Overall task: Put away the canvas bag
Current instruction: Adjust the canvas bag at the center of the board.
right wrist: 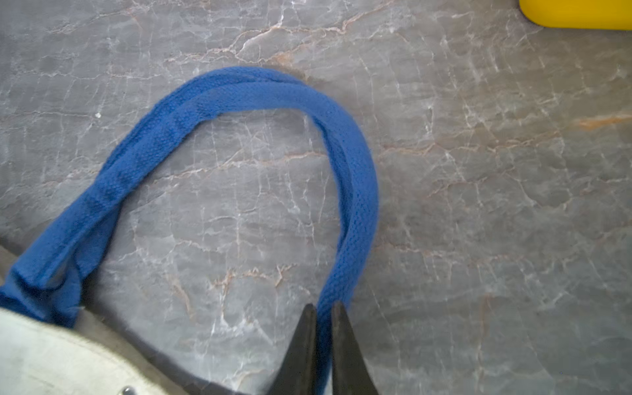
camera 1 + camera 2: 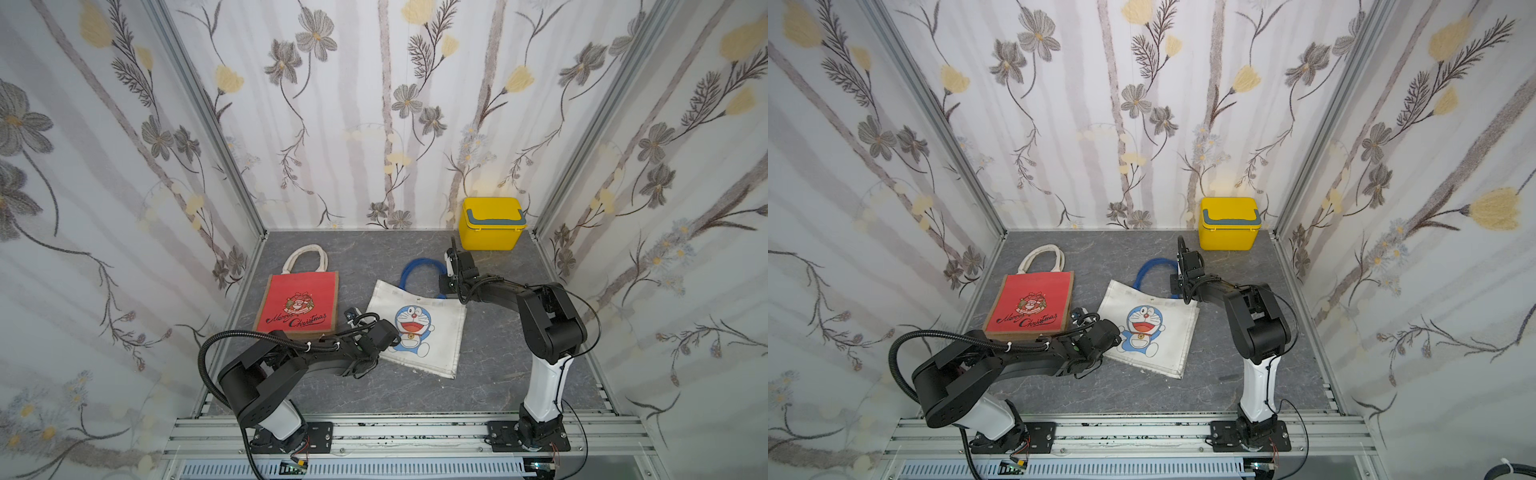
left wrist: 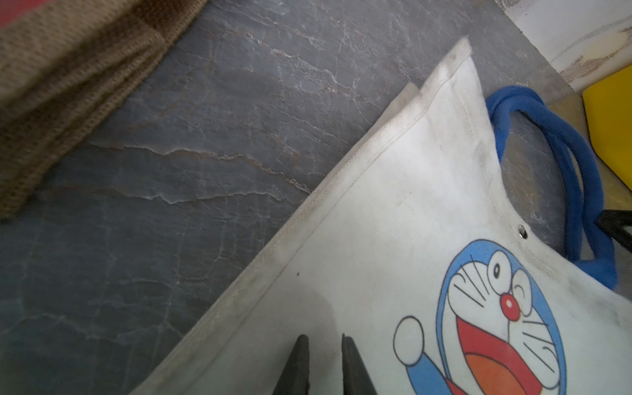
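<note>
Canvas bag (image 2: pixel 419 328), white with a blue cartoon cat printed on it, is seen lying flat and at a slant near the middle of the grey tabletop (image 2: pixel 498 365) in both top views. Its blue handles (image 1: pixel 355 191) are spread in a loop on the surface at the far side of the bag. The right gripper (image 1: pixel 323 307) is closed on the right-hand leg of that loop, near where it meets the bag; in the right wrist view the strap is seen pinched between the two dark fingers (image 1: pixel 301 342). The left gripper (image 3: pixel 323 338) is placed over the left part of the bag, its fingers drawn close with a narrow gap; whether fabric is pinched there cannot be told. A red Christmas bag (image 2: pixel 297 305) is laid flat just to the left, apart from the white one. A yellow box (image 2: pixel 490 224) is stood at the far right, by the back wall.
</note>
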